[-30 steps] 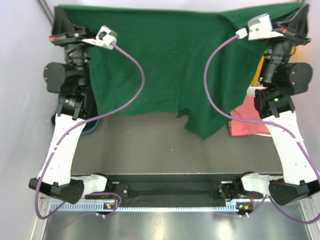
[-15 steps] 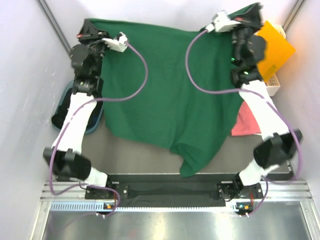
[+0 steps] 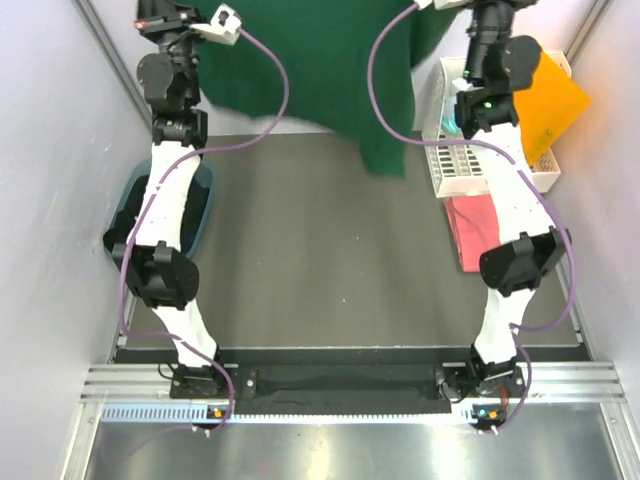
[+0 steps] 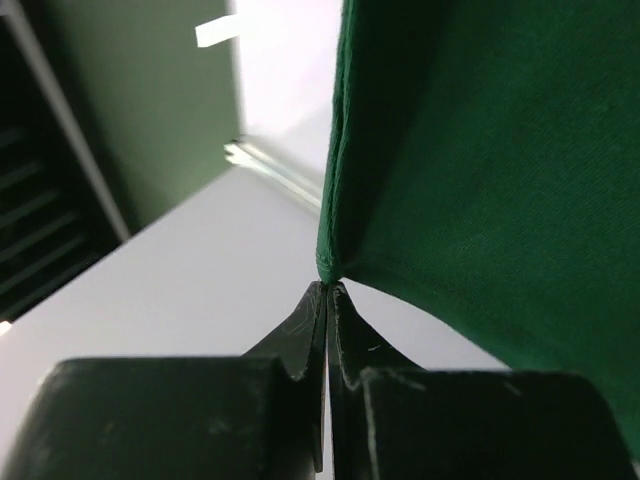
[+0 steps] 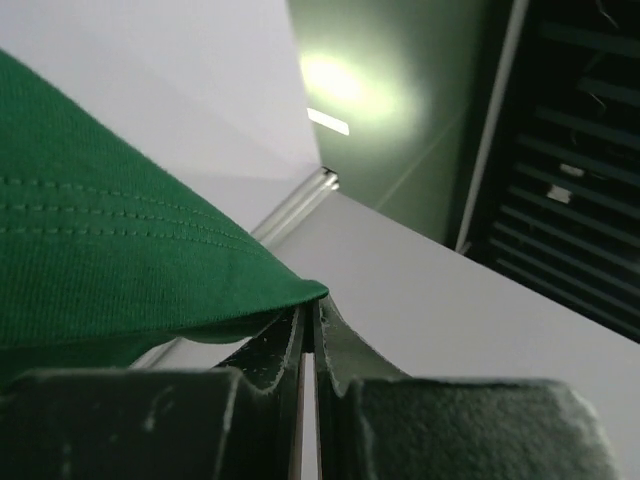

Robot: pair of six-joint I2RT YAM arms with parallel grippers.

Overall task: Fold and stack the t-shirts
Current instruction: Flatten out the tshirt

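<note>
I am looking down at the dark grey counter (image 3: pixel 300 270), which is filling the middle of the overhead frame. The dark green t-shirt (image 3: pixel 340 60) is hanging at the top centre, spread between both arms and clear of the counter, with one corner drooping lower right of centre. Both arms are reaching up along the left and right sides of the frame.

At the right edge, the coral pink t-shirt (image 3: pixel 478 230) is lying flat on the counter, partly behind the right arm. Just above it the white slotted rack (image 3: pixel 450 160) is sitting, and the orange sheet (image 3: pixel 555 95) is leaning in the upper right corner. A dark bundle (image 3: pixel 200 200) is lying at the left, behind the left arm.

The left end effector (image 4: pixel 326 295) is pinching the green cloth's edge, tips pressed together. The right end effector (image 5: pixel 308 318) is likewise clamped tight on a stitched hem.
</note>
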